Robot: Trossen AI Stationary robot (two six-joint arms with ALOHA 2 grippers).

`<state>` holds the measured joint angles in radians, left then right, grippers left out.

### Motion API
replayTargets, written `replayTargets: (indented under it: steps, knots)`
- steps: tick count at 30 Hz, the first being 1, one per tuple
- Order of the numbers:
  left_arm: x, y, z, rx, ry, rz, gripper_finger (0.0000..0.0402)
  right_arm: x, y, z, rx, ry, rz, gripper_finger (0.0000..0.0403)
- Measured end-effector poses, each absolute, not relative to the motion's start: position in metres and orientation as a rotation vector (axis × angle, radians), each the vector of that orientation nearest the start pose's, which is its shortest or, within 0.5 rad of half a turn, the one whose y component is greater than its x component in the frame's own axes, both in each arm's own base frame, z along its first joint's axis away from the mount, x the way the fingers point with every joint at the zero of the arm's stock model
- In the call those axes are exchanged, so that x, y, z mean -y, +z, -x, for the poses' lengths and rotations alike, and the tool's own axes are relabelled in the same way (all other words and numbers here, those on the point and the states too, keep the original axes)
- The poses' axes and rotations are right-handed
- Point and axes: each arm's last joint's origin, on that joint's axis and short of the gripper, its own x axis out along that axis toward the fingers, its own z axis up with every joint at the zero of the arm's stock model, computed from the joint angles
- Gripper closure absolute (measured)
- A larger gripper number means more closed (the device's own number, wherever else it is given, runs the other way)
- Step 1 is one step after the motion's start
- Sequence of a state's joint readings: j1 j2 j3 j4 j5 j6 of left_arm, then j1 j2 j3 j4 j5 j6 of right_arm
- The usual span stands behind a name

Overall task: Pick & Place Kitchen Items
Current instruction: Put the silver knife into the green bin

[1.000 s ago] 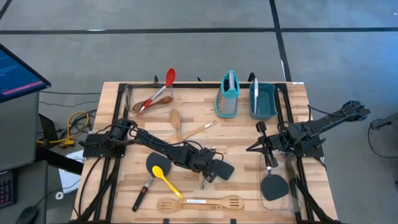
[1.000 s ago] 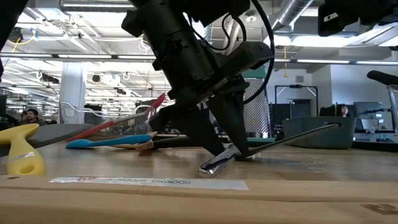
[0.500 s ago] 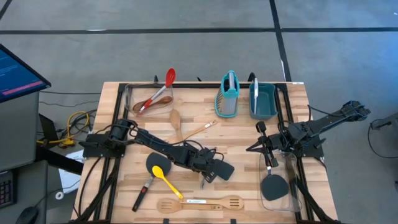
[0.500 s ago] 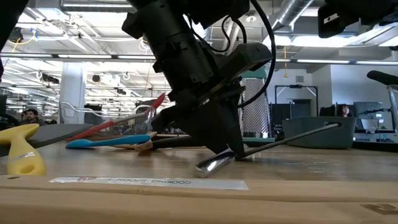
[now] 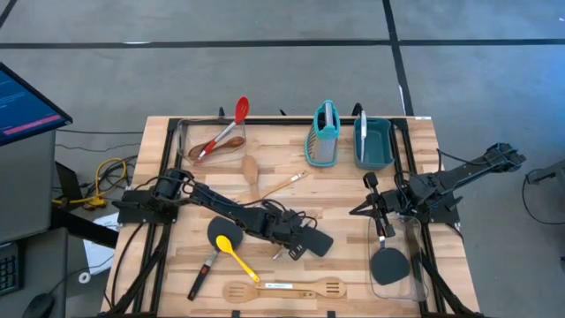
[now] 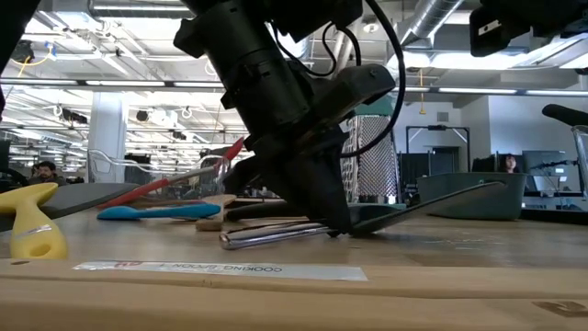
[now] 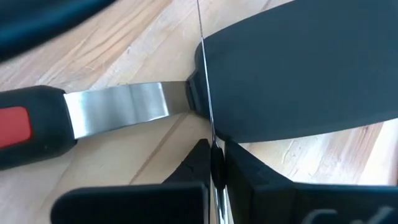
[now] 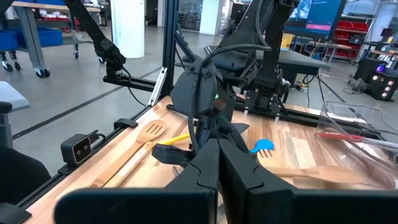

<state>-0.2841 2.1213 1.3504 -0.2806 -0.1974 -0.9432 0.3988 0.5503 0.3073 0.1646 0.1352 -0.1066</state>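
— First entry?

— Left gripper (image 7: 214,152), low over the middle of the table (image 5: 168,132). Its jaws were spread a second ago. They are now pressed together on the thin edge of a metal utensil (image 6: 276,236).

— Condition of the utensil?

— It is pinched but not lifted. Its handle was propped at a slant a moment ago and now lies almost flat on the wood. I judge the grip to be made and the lift still to come.

— Neighbouring items?

— The black spatula (image 7: 298,68), with its steel neck and a red-marked handle, lies just beside the pinched piece. It may be touching it, so it could drag along when the utensil rises. Nearer the table's front edge lie the yellow spoon (image 5: 237,256) and the wooden slotted spatula (image 5: 282,289).

— Destination?

— Not settled. The teal bin (image 5: 381,157) stands at the far side of the table, with the box grater (image 5: 325,137) beside it.

— Second arm?

— Right gripper (image 5: 356,212), waiting on the right side of the table. Its jaws are closed on nothing, unchanged over the last second.
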Motion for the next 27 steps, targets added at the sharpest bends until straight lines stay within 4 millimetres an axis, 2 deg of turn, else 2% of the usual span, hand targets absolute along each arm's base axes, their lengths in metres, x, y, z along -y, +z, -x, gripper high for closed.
replayTargets:
  steps: [8,17,27]
  knots:
    - [0.113,0.132,-0.403,-0.963,0.349,0.520,0.0400,-0.052,0.233,-0.134,-0.062,0.267,0.124,0.0403]
    - [0.115,0.171,-0.399,-0.841,0.307,0.454,0.0400,-0.052,0.233,-0.134,-0.062,0.267,0.108,0.0403]
    - [0.111,0.229,-0.386,-0.662,0.309,0.279,0.0400,-0.052,0.234,-0.133,-0.070,0.264,0.045,0.0403]
